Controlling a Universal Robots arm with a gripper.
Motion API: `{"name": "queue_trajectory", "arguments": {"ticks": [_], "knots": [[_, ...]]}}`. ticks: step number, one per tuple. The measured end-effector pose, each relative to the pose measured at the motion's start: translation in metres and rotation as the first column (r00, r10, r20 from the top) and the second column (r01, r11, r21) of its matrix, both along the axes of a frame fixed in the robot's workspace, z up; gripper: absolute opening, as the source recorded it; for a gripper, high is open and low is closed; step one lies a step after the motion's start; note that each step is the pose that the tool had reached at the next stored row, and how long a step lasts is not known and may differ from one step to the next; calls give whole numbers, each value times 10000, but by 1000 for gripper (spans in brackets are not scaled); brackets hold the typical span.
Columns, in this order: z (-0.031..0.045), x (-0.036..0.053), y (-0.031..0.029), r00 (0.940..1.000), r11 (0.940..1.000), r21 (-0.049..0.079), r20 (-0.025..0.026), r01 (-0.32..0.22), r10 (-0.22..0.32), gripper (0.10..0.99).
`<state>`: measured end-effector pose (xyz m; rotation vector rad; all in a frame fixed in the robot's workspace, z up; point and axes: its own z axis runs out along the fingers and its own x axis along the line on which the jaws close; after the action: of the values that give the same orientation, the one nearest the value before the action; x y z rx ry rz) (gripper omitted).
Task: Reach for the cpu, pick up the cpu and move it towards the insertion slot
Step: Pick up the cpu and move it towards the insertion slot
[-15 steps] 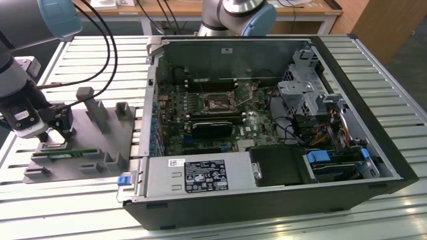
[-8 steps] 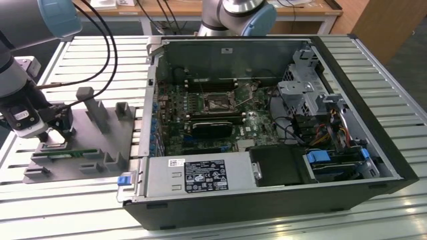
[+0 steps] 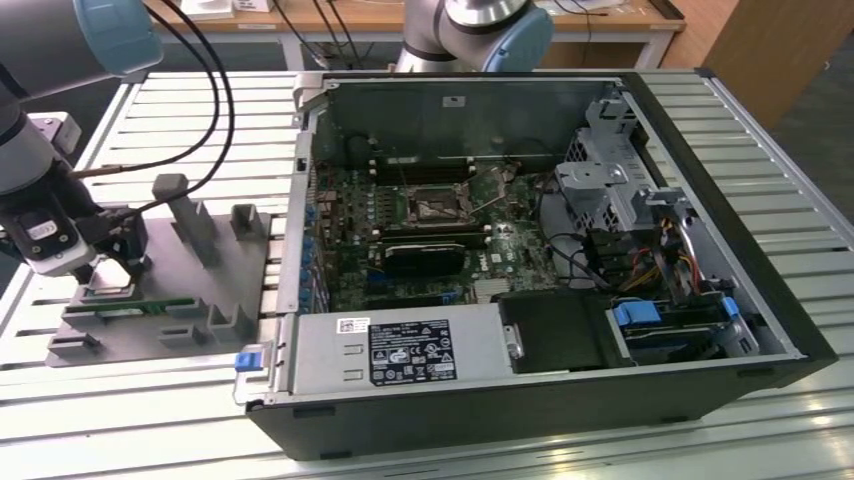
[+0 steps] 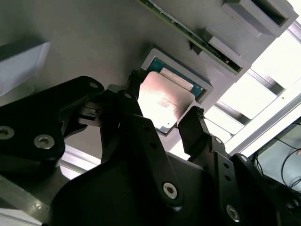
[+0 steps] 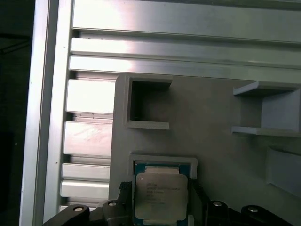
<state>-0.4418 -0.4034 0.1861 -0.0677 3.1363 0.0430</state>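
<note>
In both wrist views the open claw [image 4: 164, 107] straddles the cpu [image 4: 165, 100], one black finger [image 5: 126, 192] on each side, with the chip at its square pocket in the grey fixture [image 5: 211, 141]. In the exterior view the fixture lies on the slatted tabletop [image 3: 200, 110]. The insertion slot [image 3: 437, 207] sits well apart on the motherboard inside the open computer case [image 3: 747, 250].

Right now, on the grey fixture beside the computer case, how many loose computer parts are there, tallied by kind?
On the grey fixture:
cpu: 1
green memory strip: 1
Total: 2
</note>
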Motion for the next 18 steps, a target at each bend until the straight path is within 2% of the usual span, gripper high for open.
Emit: {"name": "queue_trajectory", "arguments": {"ticks": [2,9,10,13,18], "knots": [[0,-14,-1,10000,10000,1,43,-1,1,604],[-12,-15,-1,10000,10000,7,43,-1,1,592],[-12,-15,0,10000,10000,22,44,-1,1,533],[-6,-15,0,10000,10000,90,48,-1,0,533],[102,-15,-1,10000,9999,119,46,-1,1,533]]}}
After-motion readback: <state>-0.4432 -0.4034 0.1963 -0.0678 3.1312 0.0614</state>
